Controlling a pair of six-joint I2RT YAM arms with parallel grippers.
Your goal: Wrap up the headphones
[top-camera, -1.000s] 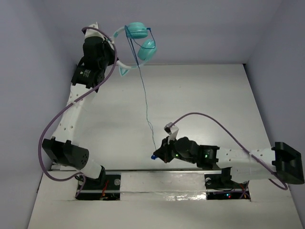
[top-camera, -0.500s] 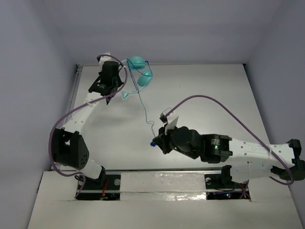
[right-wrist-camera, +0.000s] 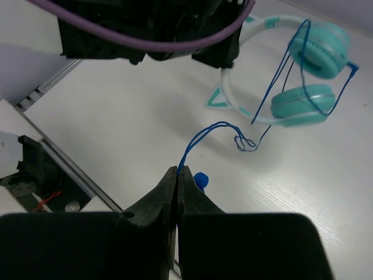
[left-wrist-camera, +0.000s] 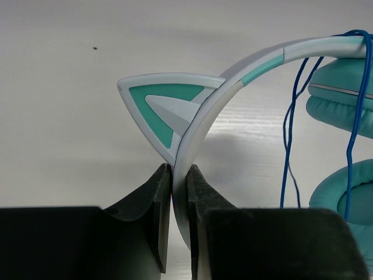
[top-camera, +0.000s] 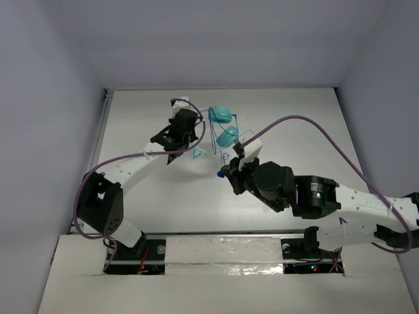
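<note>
Within left hand [left-wrist-camera: 175, 175], the headphones [left-wrist-camera: 205, 114]

No legible text or markings.

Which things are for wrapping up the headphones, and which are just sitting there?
For the job: the headphones, gripped by the headband in the left fingers; the blue cord, pinched in the right fingers.

Just there: the purple cables on the arms; the white table; the grey walls.
</note>
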